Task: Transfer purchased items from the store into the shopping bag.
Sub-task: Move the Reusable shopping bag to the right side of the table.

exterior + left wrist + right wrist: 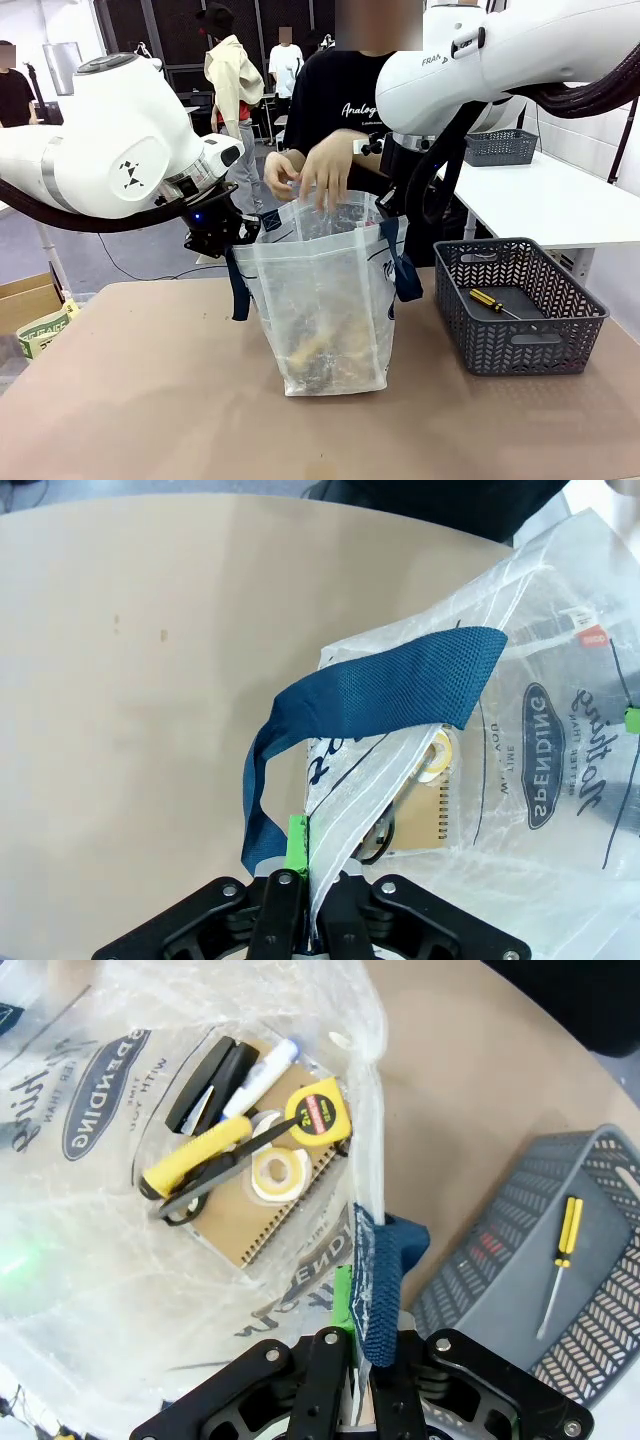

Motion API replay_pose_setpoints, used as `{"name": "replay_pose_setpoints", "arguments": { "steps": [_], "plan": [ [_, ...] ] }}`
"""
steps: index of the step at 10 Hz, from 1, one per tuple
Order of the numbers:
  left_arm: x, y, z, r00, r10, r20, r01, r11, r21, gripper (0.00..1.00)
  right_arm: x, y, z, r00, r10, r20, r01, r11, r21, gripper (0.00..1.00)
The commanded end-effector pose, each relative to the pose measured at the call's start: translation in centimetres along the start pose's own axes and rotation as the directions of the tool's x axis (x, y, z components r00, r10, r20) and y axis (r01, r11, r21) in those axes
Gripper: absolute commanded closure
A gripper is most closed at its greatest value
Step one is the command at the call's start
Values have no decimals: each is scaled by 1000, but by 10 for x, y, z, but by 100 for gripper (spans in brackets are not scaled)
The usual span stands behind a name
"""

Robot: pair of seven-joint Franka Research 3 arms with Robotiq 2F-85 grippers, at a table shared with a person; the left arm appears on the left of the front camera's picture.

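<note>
Inside basket, screwdriver lies diagonal, handle toward bag.

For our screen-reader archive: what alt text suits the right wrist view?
The right tool pinches the rim of the shopping bag, which holds scissors, a tape measure and a notebook; beside it, the basket holds a screwdriver.

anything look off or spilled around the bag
Nothing stands out. The shopping bag stands upright, its rim pinched by the left gripper and right gripper; nothing spilled on the table. One screwdriver lies in the basket.
</note>
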State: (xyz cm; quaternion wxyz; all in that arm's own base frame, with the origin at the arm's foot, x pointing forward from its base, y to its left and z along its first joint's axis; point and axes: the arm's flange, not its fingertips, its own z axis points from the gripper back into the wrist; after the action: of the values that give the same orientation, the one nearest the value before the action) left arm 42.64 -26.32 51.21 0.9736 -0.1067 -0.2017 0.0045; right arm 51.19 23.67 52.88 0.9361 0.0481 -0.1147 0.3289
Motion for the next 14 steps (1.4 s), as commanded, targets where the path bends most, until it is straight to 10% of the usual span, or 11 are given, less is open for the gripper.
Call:
{"name": "replay_pose_setpoints", "arguments": {
  "steps": [1, 14],
  "plan": [
    [0, 1, 1, 1000, -4, 5, 4, 1000, 8, 100, 0, -1, 1, 1000, -5, -4, 5, 1000, 0, 100],
    [0, 1, 1, 1000, -4, 5, 4, 1000, 8, 100, 0, -1, 1, 1000, -5, -4, 5, 1000, 0, 100]
  ]
}}
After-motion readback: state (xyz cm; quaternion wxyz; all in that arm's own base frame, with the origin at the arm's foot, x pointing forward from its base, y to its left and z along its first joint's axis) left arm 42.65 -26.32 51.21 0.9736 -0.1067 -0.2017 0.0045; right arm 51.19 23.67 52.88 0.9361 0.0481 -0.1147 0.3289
